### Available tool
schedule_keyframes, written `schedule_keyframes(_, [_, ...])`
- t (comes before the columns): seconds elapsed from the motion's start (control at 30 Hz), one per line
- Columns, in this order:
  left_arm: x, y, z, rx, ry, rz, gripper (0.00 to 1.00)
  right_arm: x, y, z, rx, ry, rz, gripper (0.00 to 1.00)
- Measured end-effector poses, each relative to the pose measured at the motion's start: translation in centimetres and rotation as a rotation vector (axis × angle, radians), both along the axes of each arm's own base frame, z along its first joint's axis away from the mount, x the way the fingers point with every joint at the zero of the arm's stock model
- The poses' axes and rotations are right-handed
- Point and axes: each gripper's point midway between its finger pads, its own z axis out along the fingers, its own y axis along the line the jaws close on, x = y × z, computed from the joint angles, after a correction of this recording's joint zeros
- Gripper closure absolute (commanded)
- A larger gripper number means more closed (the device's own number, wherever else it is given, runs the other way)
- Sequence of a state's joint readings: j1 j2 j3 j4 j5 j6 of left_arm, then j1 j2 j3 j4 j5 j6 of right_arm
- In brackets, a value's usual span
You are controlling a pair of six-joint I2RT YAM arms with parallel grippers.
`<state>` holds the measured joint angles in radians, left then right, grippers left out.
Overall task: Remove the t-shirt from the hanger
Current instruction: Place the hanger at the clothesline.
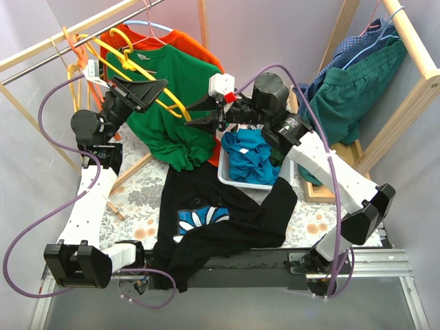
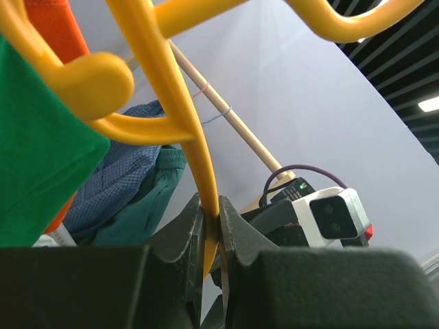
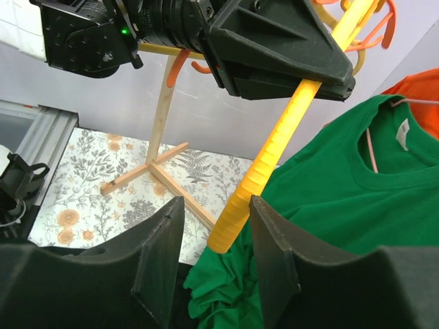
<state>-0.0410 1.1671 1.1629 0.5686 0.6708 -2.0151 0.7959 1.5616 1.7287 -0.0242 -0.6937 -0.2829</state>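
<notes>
Pale lavender walls (image 1: 275, 27) close in a table (image 1: 141, 196) covered with a floral print. One wooden rack (image 1: 69, 33) stands at the far left and another rack (image 1: 414, 41) on the right. Overhead, dark ceiling slats (image 2: 405, 62) carry what may be a strip light (image 2: 429, 104).

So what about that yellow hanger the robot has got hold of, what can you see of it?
The yellow hanger looks like smooth, glossy plastic, with curved arms and a straight bar that turns ribbed near its tip. The left hand is shut on that bar, holding it tilted in the air beside the green t-shirt. The bar's free tip sits between the open fingers of the right hand, which do not clearly touch it.
</notes>
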Motion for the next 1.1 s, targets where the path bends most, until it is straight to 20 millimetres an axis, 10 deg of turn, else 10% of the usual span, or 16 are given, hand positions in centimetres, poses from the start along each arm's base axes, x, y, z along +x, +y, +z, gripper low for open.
schedule_keyframes(0.3, [0.2,0.2,-0.9,0.006,0.007,0.007,1.0,2.0,2.0,-1.9,-0.023,0.068,-0.019,0.53])
schedule_keyframes(0.5, [0.1,0.3,-1.0,0.006,-0.006,0.012,1.0,2.7,2.5,-2.5,-0.027,0.1,-0.052,0.98])
schedule_keyframes(0.57, [-0.2,0.3,-0.7,0.006,-0.017,0.015,1.0,2.7,2.5,-2.2,-0.017,0.096,-0.056,0.99])
schedule_keyframes(0.77, [-0.5,0.2,-1.2,0.014,-0.003,0.005,0.49,2.4,2.1,-2.4,-0.016,0.113,-0.112,0.99])
schedule_keyframes(1.1, [-5.8,0.3,-0.1,0.06,-0.008,0.023,0.23,2.3,0.9,-1.1,0.015,0.148,-0.191,0.99])
